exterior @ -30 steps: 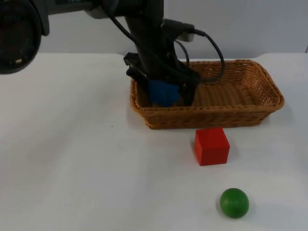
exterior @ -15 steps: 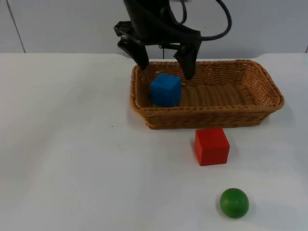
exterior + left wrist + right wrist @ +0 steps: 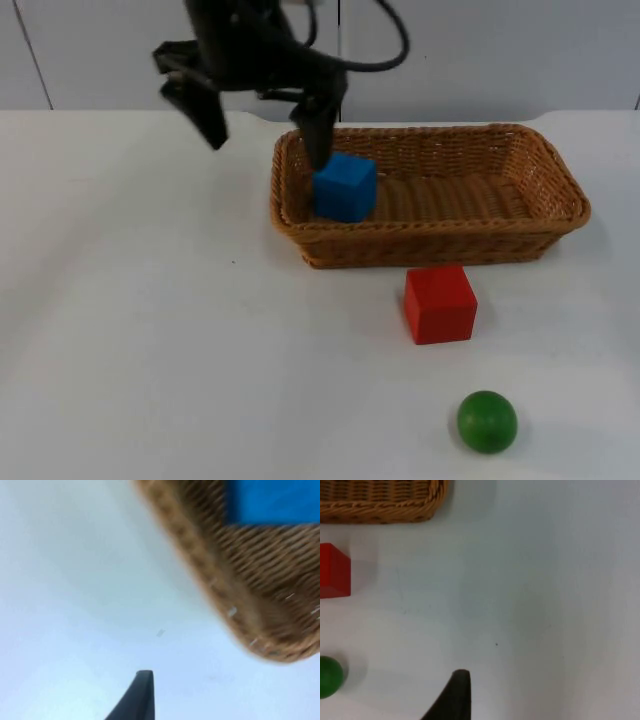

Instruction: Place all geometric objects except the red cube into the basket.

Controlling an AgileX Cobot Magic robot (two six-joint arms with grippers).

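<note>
A blue cube [image 3: 345, 186] rests inside the left end of the wicker basket [image 3: 560, 185]. My left gripper [image 3: 265, 140] hangs open and empty above the basket's left rim, one finger over the table and the other just behind the cube. The left wrist view looks past the basket's corner [image 3: 240, 605] to the blue cube [image 3: 270, 500]. A red cube [image 3: 440, 303] stands on the table in front of the basket, and a green ball [image 3: 487, 421] lies nearer the front edge. My right gripper [image 3: 457, 700] waits over bare table, right of the red cube [image 3: 332, 572] and green ball [image 3: 329, 676].
White table spreads to the left of the basket and around the red cube and ball. The basket's corner [image 3: 380, 505] appears in the right wrist view. A grey partition wall [image 3: 500, 50] closes off the far side.
My left gripper let go of the blue cube in the basket, rose with its fingers spread, and has now swung left past the basket's rim. The cube stays put.
</note>
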